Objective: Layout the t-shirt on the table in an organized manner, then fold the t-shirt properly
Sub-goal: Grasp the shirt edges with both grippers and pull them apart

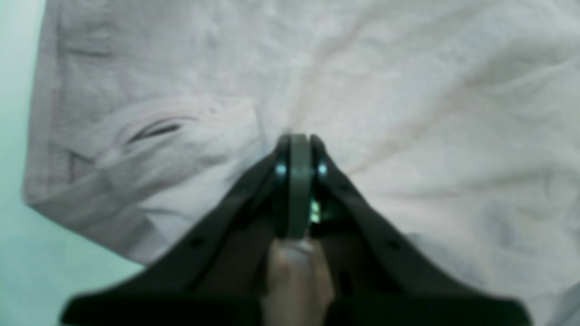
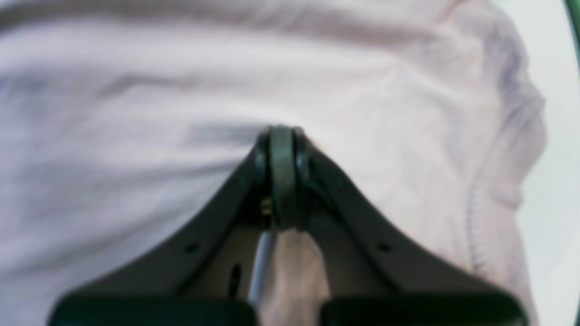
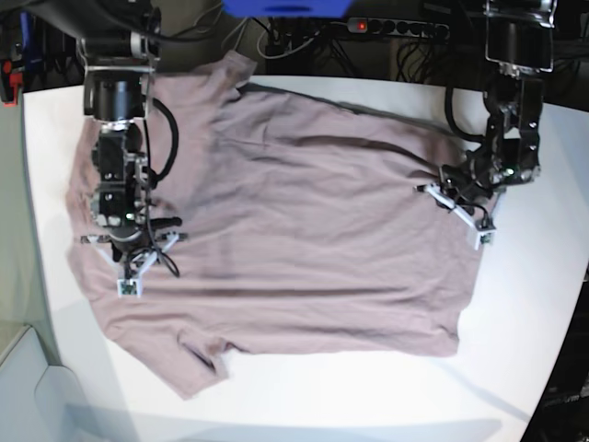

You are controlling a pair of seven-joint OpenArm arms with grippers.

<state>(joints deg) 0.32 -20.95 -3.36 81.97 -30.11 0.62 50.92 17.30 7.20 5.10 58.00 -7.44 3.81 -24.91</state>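
The dusty pink t-shirt (image 3: 294,212) lies spread and wrinkled on the white table (image 3: 534,322), with its sleeves toward the view's left and its hem toward the right. My right gripper (image 3: 129,250) sits on the shirt's left end, near the neck. In its wrist view, the right gripper (image 2: 282,136) is shut with a strip of the t-shirt (image 2: 136,113) pinched behind the tips. My left gripper (image 3: 460,198) is at the hem end. The left gripper (image 1: 297,145) is shut on the t-shirt (image 1: 408,113), and creases fan out from its tips.
A power strip and cables (image 3: 396,28) run along the far edge, beside a blue object (image 3: 285,7). Bare table (image 1: 13,253) shows left of the cloth in the left wrist view. More bare table (image 2: 553,226) shows right of a stitched edge in the right wrist view.
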